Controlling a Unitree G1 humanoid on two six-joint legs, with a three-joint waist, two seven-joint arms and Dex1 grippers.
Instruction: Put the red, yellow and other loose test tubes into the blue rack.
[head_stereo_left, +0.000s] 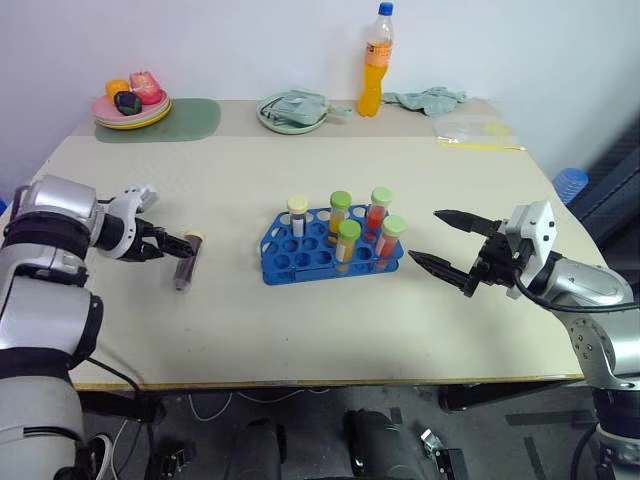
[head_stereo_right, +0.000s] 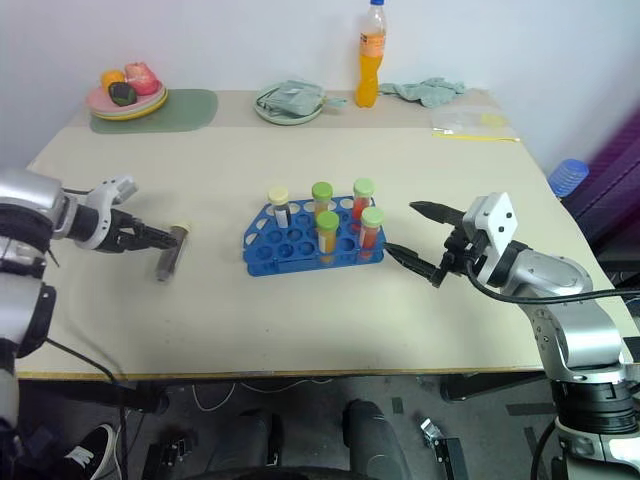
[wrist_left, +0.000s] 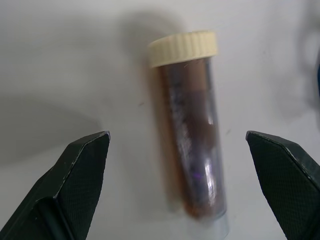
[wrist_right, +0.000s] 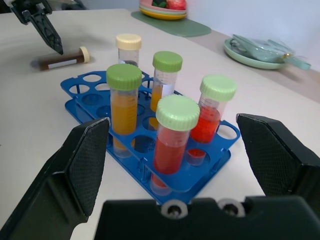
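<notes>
Nearest the front edge of the table, the right gripper hangs level just beside the right end of the blue rack, its two black fingers spread wide with nothing between them. From its wrist view the fingers frame the rack and its tubes without touching them.

On the other side, the left gripper tilts down over a loose tube with dark brown contents, which lies flat on the tabletop, well apart from the rack's left end. Its cream cap points away from the front edge. In the left wrist view the fingers stand wide on either side of the tube, clear of it; whether the tips rest on the table is hard to tell.

The blue rack stands near the middle of the table and holds five upright tubes: two with orange-yellow liquid under green caps, two with red liquid under green caps, and one with a cream cap at the rack's back left.

Along the far edge are a plate of toy fruit on a green mat, a pale green plate with a folded cloth, an orange drink bottle, a crumpled cloth and a clear plastic bag.
</notes>
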